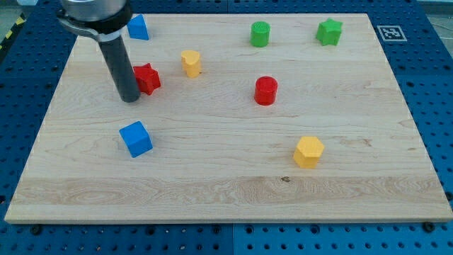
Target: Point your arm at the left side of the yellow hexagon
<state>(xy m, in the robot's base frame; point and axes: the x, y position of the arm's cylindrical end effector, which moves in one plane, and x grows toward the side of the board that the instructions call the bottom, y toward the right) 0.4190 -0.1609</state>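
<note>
My tip (129, 99), a bare rod holding nothing, touches the red star's (148, 78) left side, while the yellow hexagon (308, 151) sits far toward the view's bottom right, so I'd judge the approach barely begun.

This looks like a robotics lab bench. A pale wooden board (226, 184) lies on a blue perforated metal table (425, 85), the kind used for mounting test rigs. At about two o'clock, just off the board's corner, sits a black-and-white printed marker (389, 32). Yellow-black hazard tape (8, 35) shows at ten o'clock.
</note>
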